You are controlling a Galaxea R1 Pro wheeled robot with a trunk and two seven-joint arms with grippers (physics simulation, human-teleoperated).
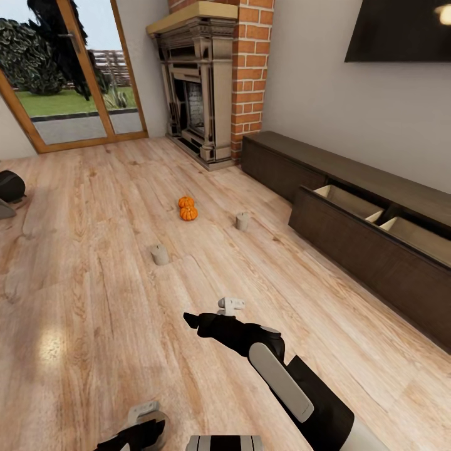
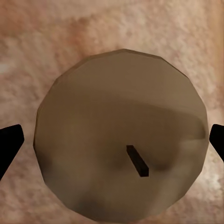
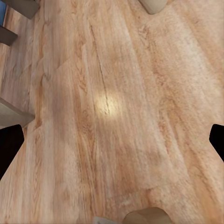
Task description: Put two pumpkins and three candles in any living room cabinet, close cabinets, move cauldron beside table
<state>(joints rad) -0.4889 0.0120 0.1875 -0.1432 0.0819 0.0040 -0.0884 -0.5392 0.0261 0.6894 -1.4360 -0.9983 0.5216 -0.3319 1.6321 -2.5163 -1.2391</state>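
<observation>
Two orange pumpkins (image 1: 188, 208) sit touching on the wood floor mid-room. One beige candle (image 1: 242, 220) stands to their right, another candle (image 1: 160, 254) nearer me. A third candle (image 2: 121, 135), seen from above with its dark wick, lies straight below my left gripper (image 2: 112, 144), which is open with a black finger on each side and a gap to the wax. My right gripper (image 1: 191, 319) hovers open over bare floor. The dark-brown cabinet (image 1: 369, 250) runs along the right wall, one front pulled out with its beige inside showing.
A brick fireplace (image 1: 207, 88) stands at the back, with glass doors (image 1: 69, 75) to its left. A black rounded thing (image 1: 9, 186) is cut off at the left edge; I cannot tell what it is. A dark TV (image 1: 401, 28) hangs above the cabinet.
</observation>
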